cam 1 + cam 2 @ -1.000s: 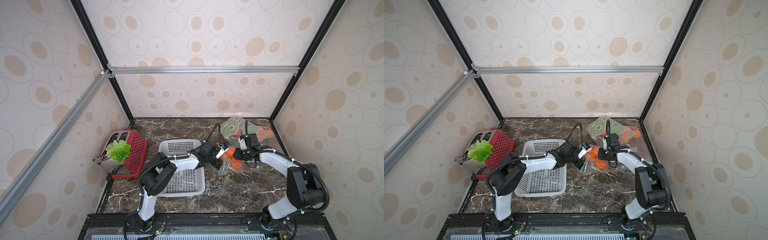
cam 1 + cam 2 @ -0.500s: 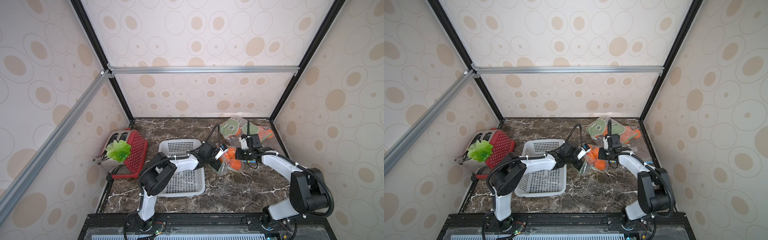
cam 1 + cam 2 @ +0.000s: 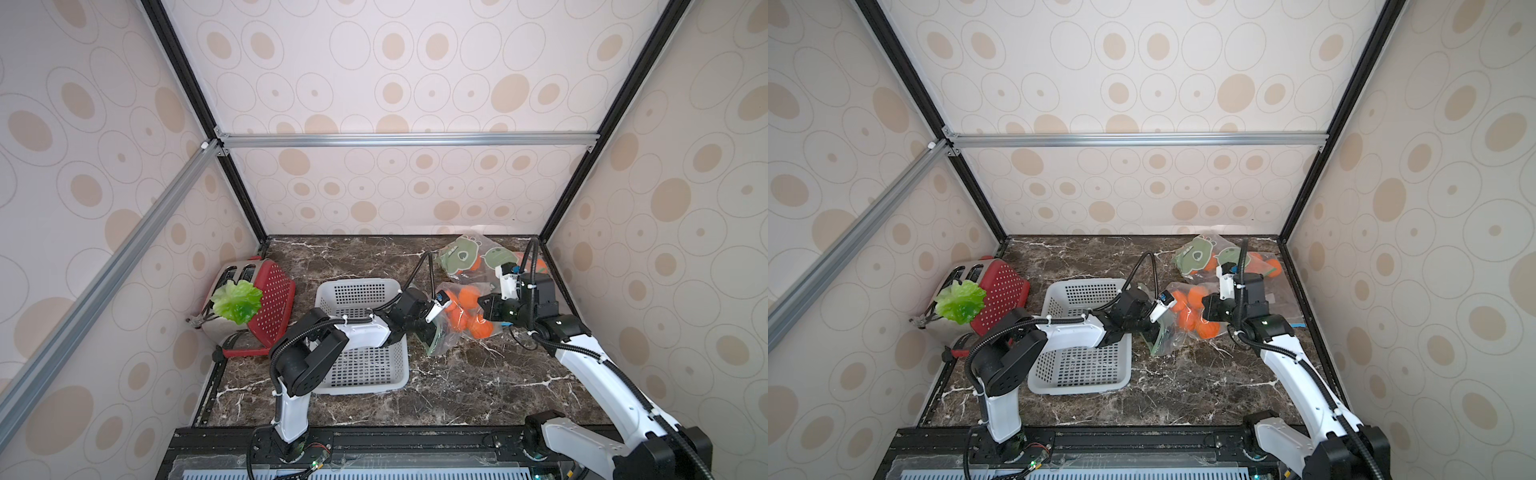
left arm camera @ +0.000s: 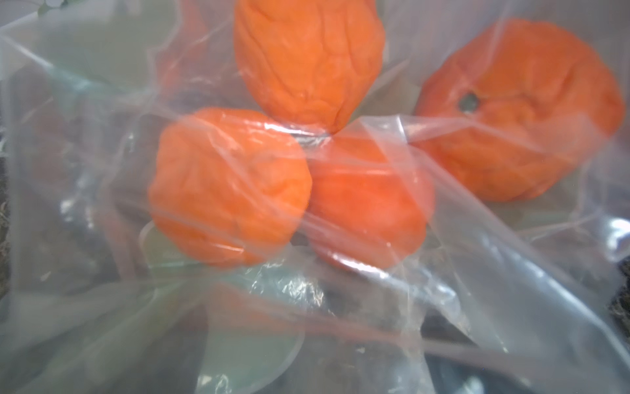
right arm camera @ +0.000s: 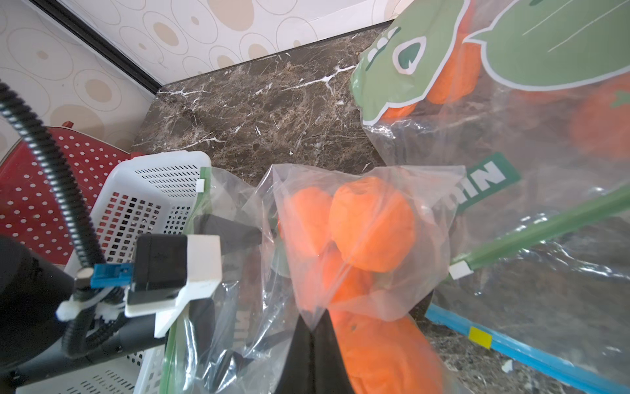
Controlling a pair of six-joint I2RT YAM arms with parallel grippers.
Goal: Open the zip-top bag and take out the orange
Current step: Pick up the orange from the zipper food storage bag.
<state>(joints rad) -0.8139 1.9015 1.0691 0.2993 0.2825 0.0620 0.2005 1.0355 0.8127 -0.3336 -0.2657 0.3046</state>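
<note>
Spotted beige walls [image 3: 374, 83] close in a dark marble table [image 3: 478, 386]. Biggest on it is a white basket [image 3: 361, 365], lying under my left arm. A red toaster [image 3: 270, 299] sits tilted near the left wall with a lettuce leaf [image 3: 237, 301] on top. At the back right lies a clear bag with a green cartoon print [image 3: 465, 253] and orange fruit inside. Nearer, just right of the basket, sits the bag [image 3: 446, 336] I am working on. Its green zip edge faces the basket, and the oranges [image 4: 231, 184] are all inside it; I count four through the film in the left wrist view. My left pincer [image 3: 434, 328] is spread wide apart at the zip end, though I cannot tell whether its fingers are inside the mouth. My right pincer [image 5: 313, 322] is pressed together on a fold of the bag's clear film, just beside the oranges.
</note>
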